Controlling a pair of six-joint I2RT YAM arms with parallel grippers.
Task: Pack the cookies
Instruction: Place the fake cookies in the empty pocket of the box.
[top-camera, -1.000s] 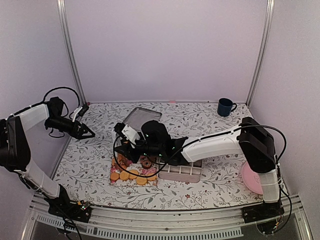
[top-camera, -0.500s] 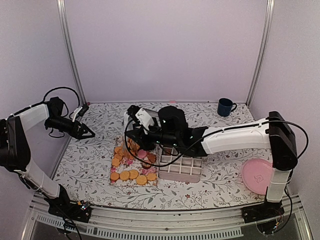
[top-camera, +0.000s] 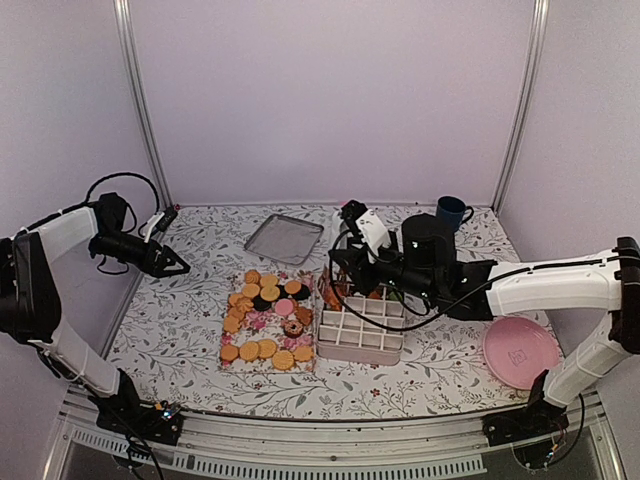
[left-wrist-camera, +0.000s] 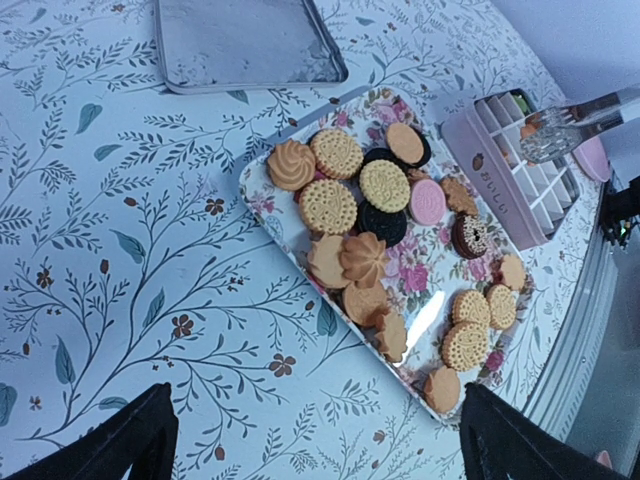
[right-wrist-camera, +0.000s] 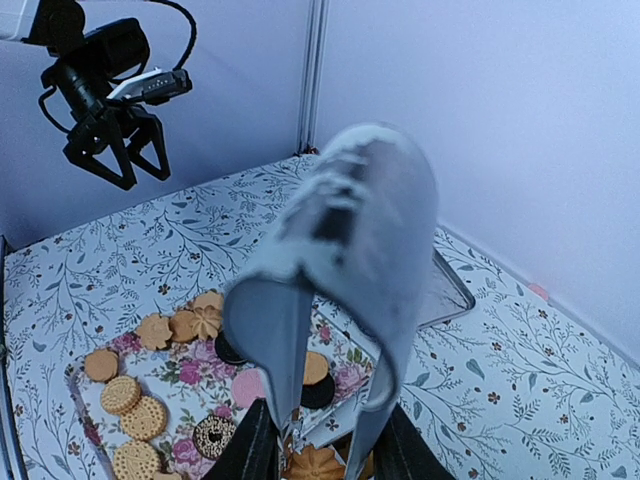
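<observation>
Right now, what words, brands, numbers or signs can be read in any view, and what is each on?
"BULU", as best it reads: on the pink side wall of the divided box, in the left wrist view.
Pink plate: a faint mark at its middle, too small to read.
No other text is legible in any view.

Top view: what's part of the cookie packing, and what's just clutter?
Job:
- cookies
- floral tray under them
- divided box
- right pincer, shut on a pair of tongs

Lying about:
- metal tray
- mug
- pink plate
</observation>
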